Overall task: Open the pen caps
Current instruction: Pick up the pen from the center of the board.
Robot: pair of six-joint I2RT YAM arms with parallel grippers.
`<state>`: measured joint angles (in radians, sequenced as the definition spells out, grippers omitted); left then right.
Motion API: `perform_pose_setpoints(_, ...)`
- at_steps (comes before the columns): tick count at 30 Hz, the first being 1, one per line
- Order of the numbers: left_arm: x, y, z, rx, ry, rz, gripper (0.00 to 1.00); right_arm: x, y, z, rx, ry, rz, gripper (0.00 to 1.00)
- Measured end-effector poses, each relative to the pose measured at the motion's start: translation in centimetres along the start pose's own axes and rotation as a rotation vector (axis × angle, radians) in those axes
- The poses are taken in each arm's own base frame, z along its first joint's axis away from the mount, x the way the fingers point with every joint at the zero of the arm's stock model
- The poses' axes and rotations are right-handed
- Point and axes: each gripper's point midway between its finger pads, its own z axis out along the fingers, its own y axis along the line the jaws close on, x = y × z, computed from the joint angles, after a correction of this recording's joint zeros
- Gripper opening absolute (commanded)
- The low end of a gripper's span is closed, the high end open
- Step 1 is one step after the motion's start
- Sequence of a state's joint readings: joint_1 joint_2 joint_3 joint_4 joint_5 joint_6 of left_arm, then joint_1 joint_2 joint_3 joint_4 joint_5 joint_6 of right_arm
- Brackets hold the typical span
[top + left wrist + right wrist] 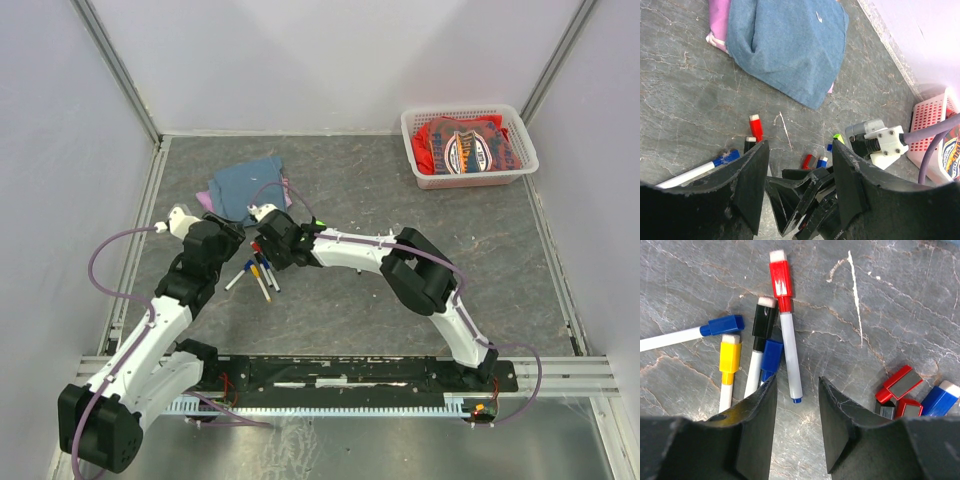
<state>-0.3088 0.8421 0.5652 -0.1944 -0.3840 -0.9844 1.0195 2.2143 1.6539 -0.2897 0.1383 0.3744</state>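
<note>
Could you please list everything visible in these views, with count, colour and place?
caps on pens: five, red, black, yellow and two blue, on white barrels clustered on the table under both grippers
loose caps: at least three, two red and one blue, heaped beside the pens
blue cloth: one, folded flat, behind the pens
pink cloth: one, under the blue cloth
basket: one, white, far right corner, holding red fabric
table: one, grey, stone-patterned
left gripper: black, open, above the pens
right gripper: black, open, above the pens
</note>
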Motion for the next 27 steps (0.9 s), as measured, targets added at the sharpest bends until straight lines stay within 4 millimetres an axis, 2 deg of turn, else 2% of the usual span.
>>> perform_pose_setpoints(10,-0.4,0.0,-0.2,0.004,-0.01,-0.006,0.6,0.1,0.1,0.9,0.019,0.015,-0.034,0.41)
perform_pose_setpoints(24,-0.3,0.4,-0.2,-0.009,-0.01,-0.003,0.62,0.3,-0.3,0.9,0.061,0.026,-0.054,0.14)
perform_pose_setpoints(27,-0.3,0.4,-0.2,-0.009,-0.01,-0.003,0.62,0.2,-0.4,1.0,0.065,0.025,-0.046,0.12)
